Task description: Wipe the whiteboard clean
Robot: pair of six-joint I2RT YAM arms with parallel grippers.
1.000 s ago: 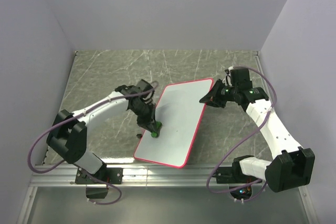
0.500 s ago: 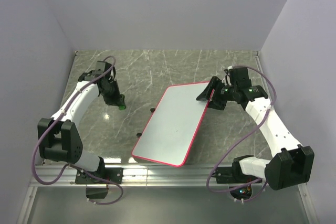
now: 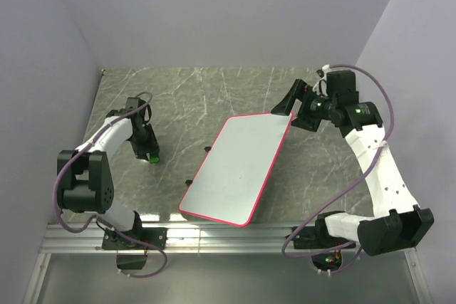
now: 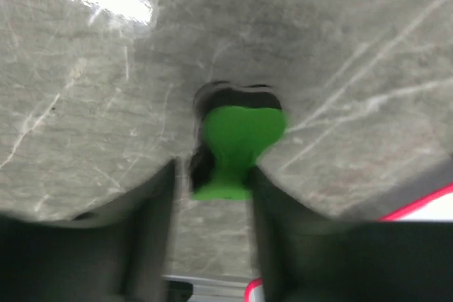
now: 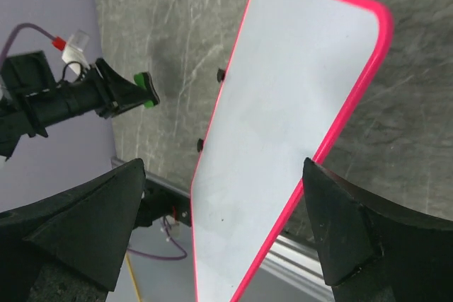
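The whiteboard [image 3: 239,169] sits tilted on the table, white with a red-pink rim; in the right wrist view the whiteboard [image 5: 283,125] looks clean except for a tiny dark speck. A small green eraser [image 3: 153,156] sits on the table far to the left of the board. My left gripper [image 3: 149,151] is down over it. In the left wrist view, the blurred eraser [image 4: 237,139] lies at the tips of my left gripper [image 4: 212,172], whose jaws are parted. My right gripper [image 3: 288,113] hangs wide open above the board's far right corner, empty [image 5: 226,245].
Two small black knobs [image 3: 207,149] [image 3: 188,181] sit by the board's left edge. Walls close in the marbled table [image 3: 214,90] on the left, back and right. A metal rail [image 3: 214,233] runs along the near edge.
My left arm carried the eraser off the board to the table's left side and its jaws parted. My right gripper let go of the board's far corner, opened and rose.
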